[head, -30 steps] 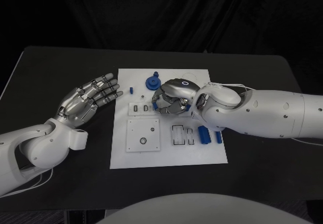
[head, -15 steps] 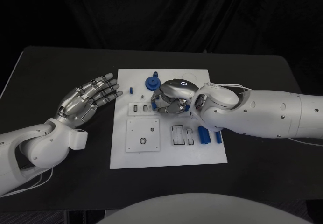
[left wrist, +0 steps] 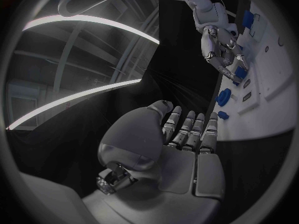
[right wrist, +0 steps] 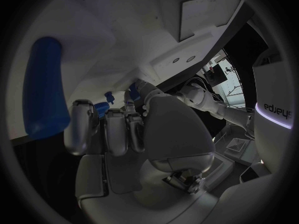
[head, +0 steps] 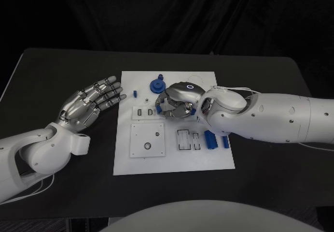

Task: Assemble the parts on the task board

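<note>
The right hand (head: 177, 102) curls down over the task board (head: 174, 159), its grip hidden, while the left hand (head: 90, 102) beside it lies spread and empty.

The left hand (left wrist: 181, 149) is seen with fingers extended side by side and nothing held, just short of the edge of the white task board (left wrist: 274, 79), on which blue parts (left wrist: 224, 95) lie and over which the right hand (left wrist: 225, 55) is lowered.
</note>
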